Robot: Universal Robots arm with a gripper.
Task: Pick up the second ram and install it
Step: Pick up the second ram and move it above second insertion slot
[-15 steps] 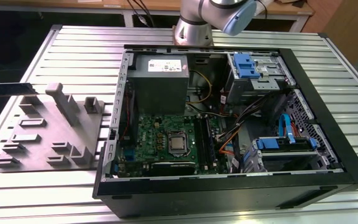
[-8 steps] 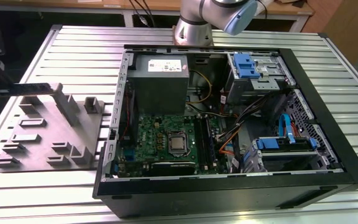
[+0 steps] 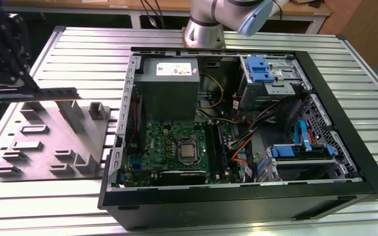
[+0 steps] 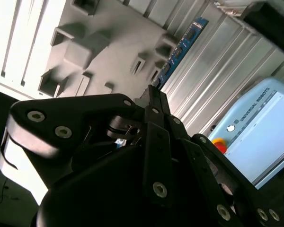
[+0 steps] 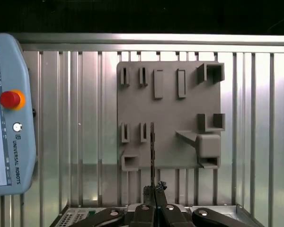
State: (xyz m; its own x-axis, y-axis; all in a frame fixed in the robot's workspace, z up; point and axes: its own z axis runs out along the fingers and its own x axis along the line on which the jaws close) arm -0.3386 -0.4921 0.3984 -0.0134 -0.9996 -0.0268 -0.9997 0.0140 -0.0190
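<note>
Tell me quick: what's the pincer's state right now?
Pincer: closed, holding the memory stick.

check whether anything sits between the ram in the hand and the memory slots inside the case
The hand holds the second ram over the grey fixture. The case's side wall rises between it and the memory slots; nothing visible covers the slots.

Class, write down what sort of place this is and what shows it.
Probably a robotics lab bench for computer assembly: an open computer case on a slatted metal table, a grey parts fixture, and the gripper holding the second ram.
</note>
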